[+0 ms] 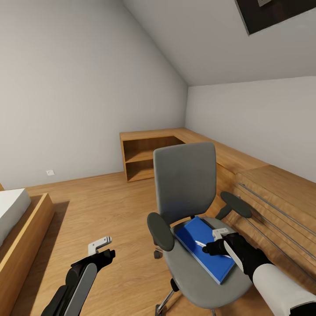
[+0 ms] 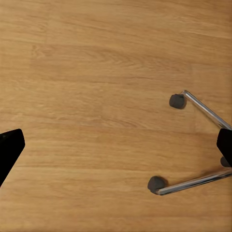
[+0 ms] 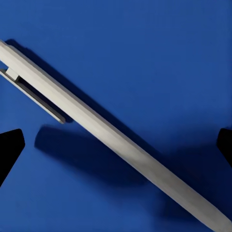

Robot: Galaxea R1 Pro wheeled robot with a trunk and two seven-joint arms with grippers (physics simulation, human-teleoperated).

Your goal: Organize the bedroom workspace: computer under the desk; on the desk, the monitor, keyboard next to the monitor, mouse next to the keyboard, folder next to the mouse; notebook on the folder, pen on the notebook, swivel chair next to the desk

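The swivel chair (image 1: pixel 186 180) with grey seat and back stands in front of me. On its seat lies a flat blue cover (image 1: pixel 206 254); I cannot tell whether it is the folder or the notebook. The white pen (image 1: pixel 201 243) rests on top of it. My right gripper (image 1: pixel 211 248) hovers low over the pen, open, and in the right wrist view the pen (image 3: pixel 111 135) runs slantwise across the blue cover (image 3: pixel 145 53) between the dark fingertips (image 3: pixel 9 150). My left gripper (image 1: pixel 104 251) hangs open over the wood floor, left of the chair. The chair's chrome legs (image 2: pixel 193 181) show in the left wrist view.
A light-wood open shelf unit (image 1: pixel 145 158) runs along the far wall and turns into a low wooden bench (image 1: pixel 245 162) along the right wall, close behind the chair. A bed with a wooden frame (image 1: pixel 26 237) sits at the left. Bare floor (image 1: pixel 109 206) lies between them.
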